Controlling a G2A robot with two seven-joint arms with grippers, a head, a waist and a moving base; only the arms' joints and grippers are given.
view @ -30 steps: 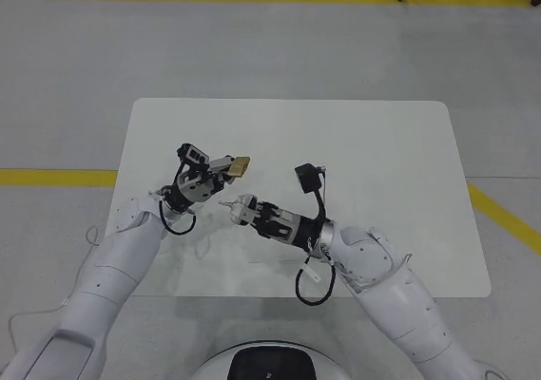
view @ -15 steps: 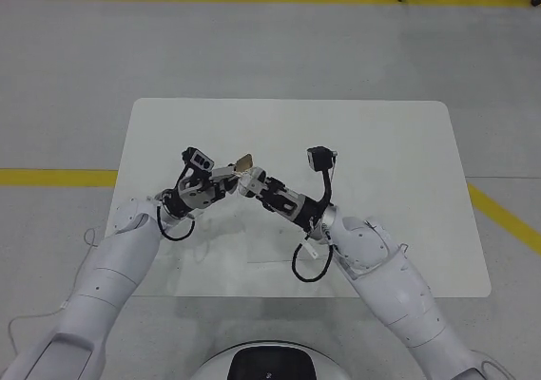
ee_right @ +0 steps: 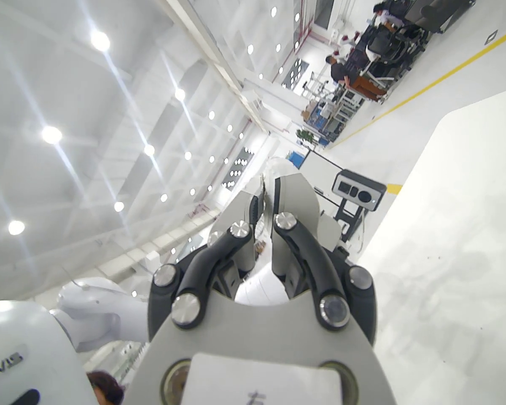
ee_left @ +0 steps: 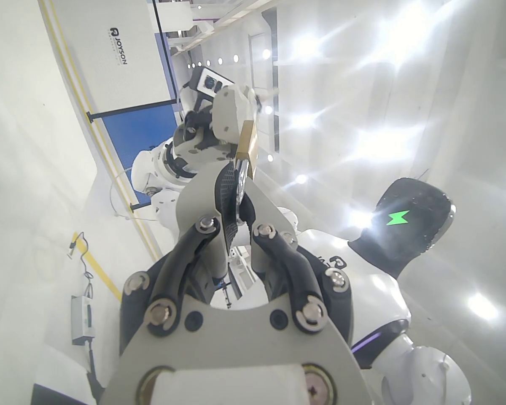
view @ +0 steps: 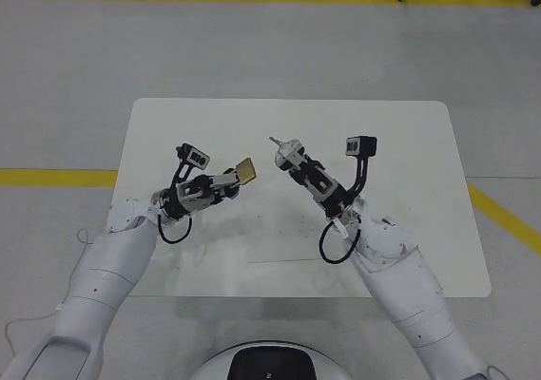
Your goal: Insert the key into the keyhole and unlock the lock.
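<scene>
Starting from the top: seeing the left pincer (view: 229, 177) clamped on the lock (view: 244, 170), with the brass body poking out past the fingertips toward the right pincer (view: 286, 155). Held up off the table (view: 394, 133), not resting on it.

Same story from the left wrist. Looking along the left pincer (ee_left: 239, 175), seeing both fingers (ee_left: 202, 200) pressed together on the silver loop end of the lock (ee_left: 248, 145). Brass block sticking straight out beyond the tips, seen nearly edge-on. Can't make out the keyhole from any angle, tbh.

Now the right pincer: pinching the key (view: 274, 142). Just a thin pale sliver jutting past the tips, aimed away from the left pincer and toward the far side of the table, so not at the lock. Also raised off the table.

From the left wrist, can spot the right pincer (ee_left: 232, 111) right behind the lock, with the key (ee_left: 267, 93) poking out of it sideways. Hard to judge depth there, though.

From the right wrist, looking along the right pincer (ee_right: 265, 195): 2 fingers (ee_right: 295, 200) squeezed close, with only a narrow slit between them. Too thin and edge-on to really make out the key in there.

Back to the top for spacing: the 2 pincers sit near each other, tips facing roughly inward. Key just beside the lock but clearly apart from it, not touching, with a bare gap of table showing between.
</scene>
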